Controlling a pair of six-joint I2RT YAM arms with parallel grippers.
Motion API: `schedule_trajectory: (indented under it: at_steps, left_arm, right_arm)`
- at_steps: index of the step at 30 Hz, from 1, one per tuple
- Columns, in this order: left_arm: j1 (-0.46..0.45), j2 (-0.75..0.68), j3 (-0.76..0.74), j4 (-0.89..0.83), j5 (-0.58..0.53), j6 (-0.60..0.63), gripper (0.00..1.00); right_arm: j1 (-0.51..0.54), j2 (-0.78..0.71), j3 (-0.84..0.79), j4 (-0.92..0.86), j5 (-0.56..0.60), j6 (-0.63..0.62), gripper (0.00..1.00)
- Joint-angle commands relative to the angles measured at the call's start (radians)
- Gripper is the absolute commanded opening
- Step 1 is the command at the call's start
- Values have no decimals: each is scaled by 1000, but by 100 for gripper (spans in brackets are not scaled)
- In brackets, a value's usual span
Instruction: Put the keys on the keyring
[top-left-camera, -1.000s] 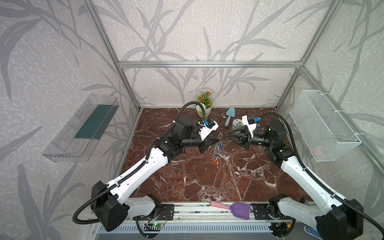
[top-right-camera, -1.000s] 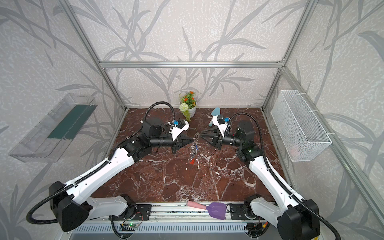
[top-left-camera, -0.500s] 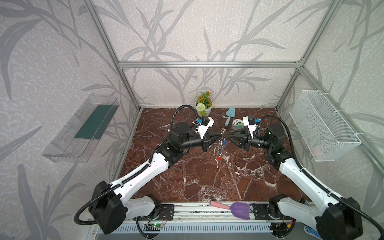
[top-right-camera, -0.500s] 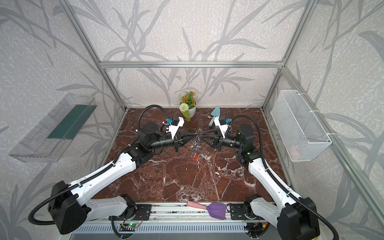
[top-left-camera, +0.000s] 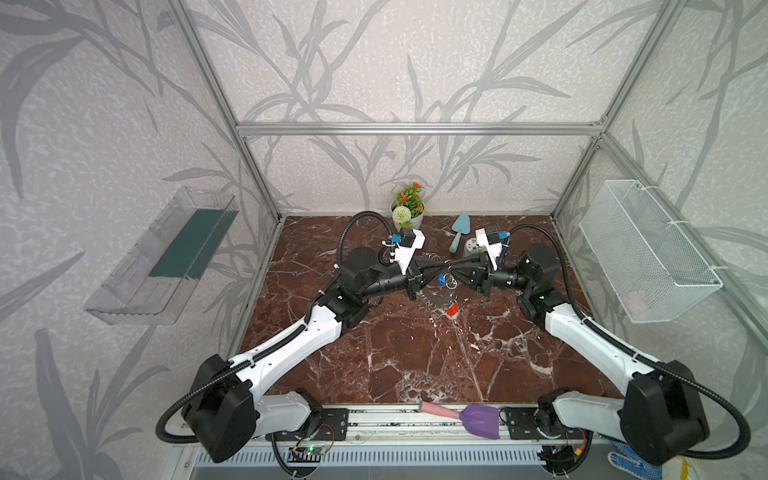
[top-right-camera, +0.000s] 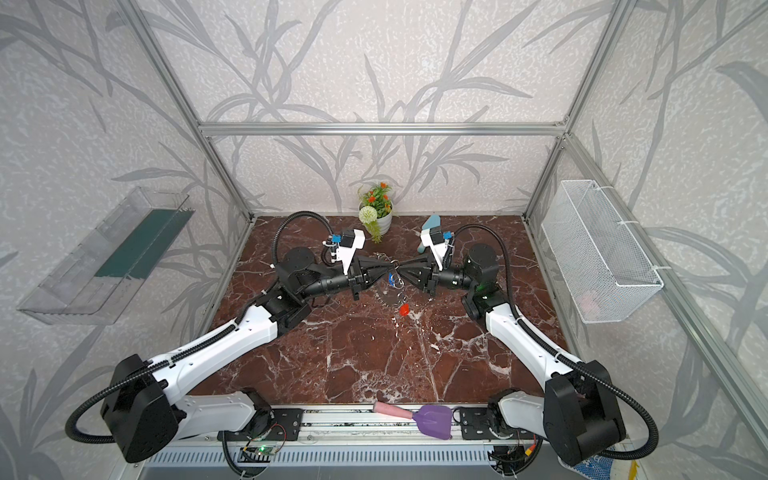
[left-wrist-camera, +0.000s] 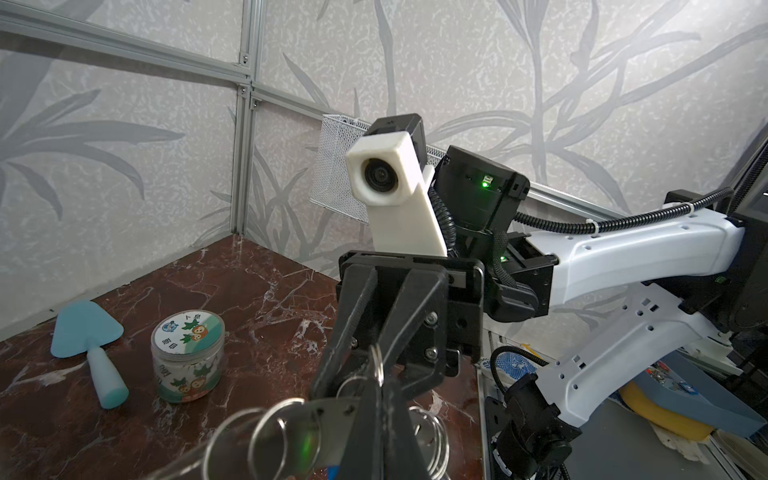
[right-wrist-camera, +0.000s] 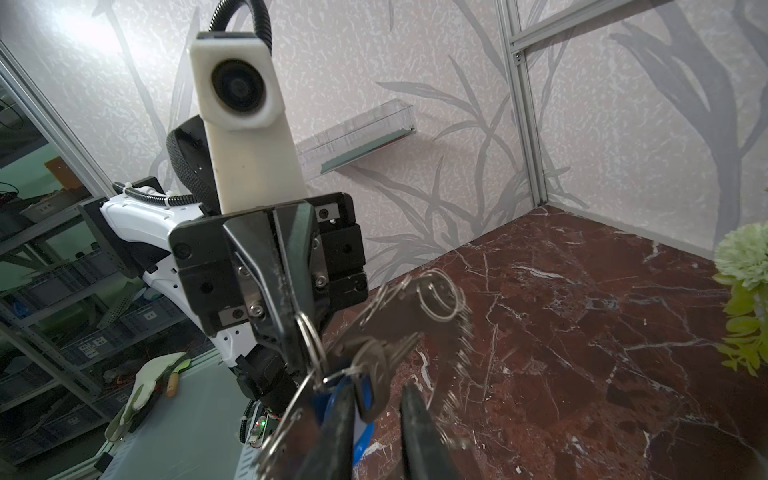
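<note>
In both top views my two arms meet tip to tip above the rear middle of the desk (top-left-camera: 415, 365). The left fingers (top-left-camera: 432, 268) are pressed fully together on the keyring (top-left-camera: 434, 297). It hangs clear of the desk below the pinch, its grey plate fringed with small wire rings. A blue key (top-left-camera: 441, 279) dangles just under the meeting point. The orange-red key (top-left-camera: 452, 309) sits at the plate's lowest edge and seems to hang from it. The right fingers (top-left-camera: 463, 271) point straight at the left ones, tips nearly touching.

From the left wrist I see the right fingers (left-wrist-camera: 353, 316) narrowed to a slim gap around one split ring (left-wrist-camera: 379, 363). Whether they actually pinch it I cannot tell.

From the right wrist, the left fingers (right-wrist-camera: 286, 291) clamp a ring at the plate's rim. The blue keys (right-wrist-camera: 361, 392) bunch right beside that grip. My right fingers (right-wrist-camera: 417, 432) stand slightly apart on either side of the bunch.

I judge the step in hand to be working a blue key onto a split ring, with the orange-red one likely already on. I cannot tell how far the blue ones are threaded. The next move calls for the left side to hold the plate steady. The right side must close firmly on the key or ring and turn it along the wire coil. The parts are tiny and smooth, so a slip is the main risk.
</note>
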Motion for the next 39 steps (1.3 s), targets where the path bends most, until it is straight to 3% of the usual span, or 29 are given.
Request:
schedule_trajectory:
  at_steps: [1,14,21,39]
  left_arm:
    - [-4,-10,0,89,7,-11,0]
    - [9,-38,10,-12,-10,50,0]
    - [8,-24,26,-17,7,43,0]
    - [9,-5,50,-32,6,50,0]
  right_arm:
    - [6,-19,20,17,-4,-5,23]
    - [-23,-104,-44,-85,18,-50,38]
    - [-23,-54,-65,28,-12,13,42]
    - [13,8,-87,96,-34,18,48]
